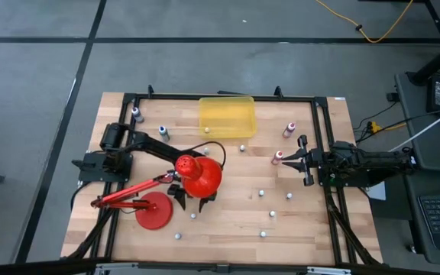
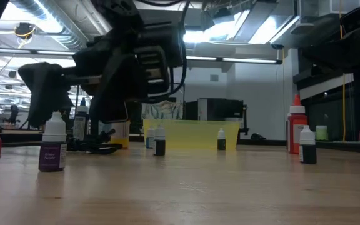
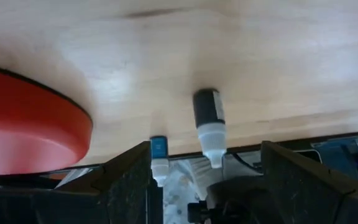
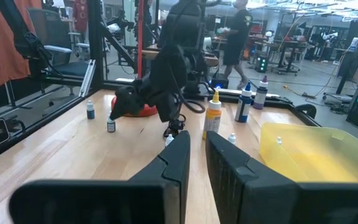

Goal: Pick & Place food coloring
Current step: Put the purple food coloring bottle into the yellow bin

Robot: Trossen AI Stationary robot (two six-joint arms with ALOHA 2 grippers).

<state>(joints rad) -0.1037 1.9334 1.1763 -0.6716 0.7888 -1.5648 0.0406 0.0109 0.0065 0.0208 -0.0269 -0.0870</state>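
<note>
Between the left gripper's [image 3: 207, 180] spread, empty fingers stands a small upright dark food-colouring bottle with a pale cap [image 3: 208, 122], straight ahead near the wooden desk's [image 1: 235, 214] front edge; the right gripper [image 1: 302, 160] waits clenched.

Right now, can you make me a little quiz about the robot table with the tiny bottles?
1. True or false: the yellow bin sits at the far edge of the table, away from the red lamp.
2. Which gripper has its fingers open: A) left gripper, B) right gripper?
3. Fill in: in the left wrist view, the bottle between the open fingers has a ____ body and a white cap.

Key:
1. True.
2. A. The left gripper hangs open over the table by the red lamp; the right gripper is shut and waits at the table's right side.
3. Dark.
</note>
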